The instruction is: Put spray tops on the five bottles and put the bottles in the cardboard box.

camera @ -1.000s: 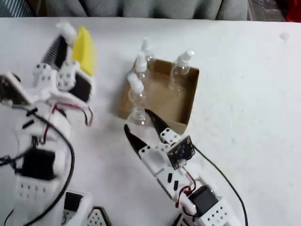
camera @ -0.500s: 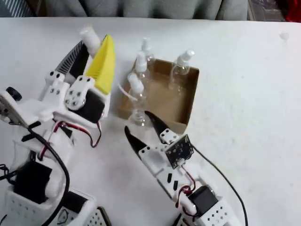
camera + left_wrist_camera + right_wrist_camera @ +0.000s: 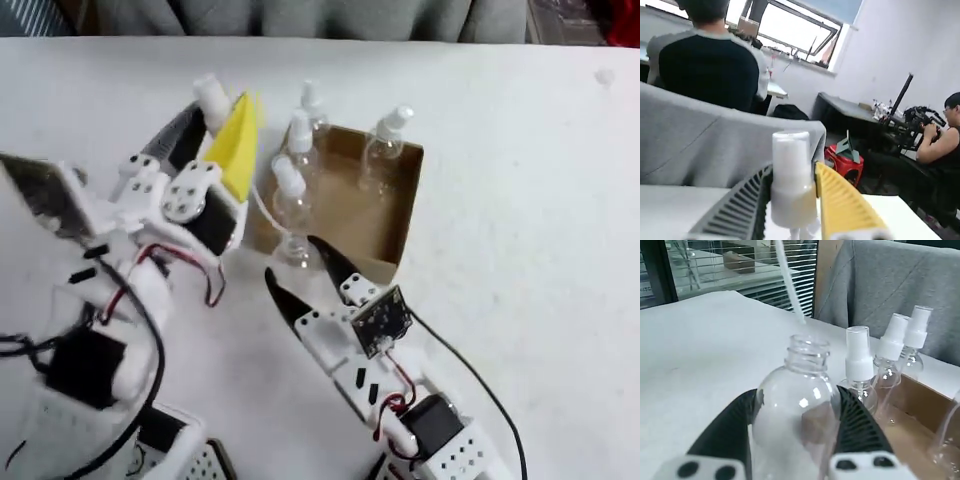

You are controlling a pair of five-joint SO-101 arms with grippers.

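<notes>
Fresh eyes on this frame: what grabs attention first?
The left gripper, with its bright yellow finger, is clamped on a white spray top just left of the cardboard box. Its dip tube hangs over the neck of the open bottle, which the right gripper grips at the box's near-left corner. Four capped bottles stand along the box's left edge and far corner.

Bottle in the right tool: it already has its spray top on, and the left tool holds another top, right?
No: the bottle in the right tool has a bare, open neck, as the right wrist view shows. The left tool does hold a top.
</notes>
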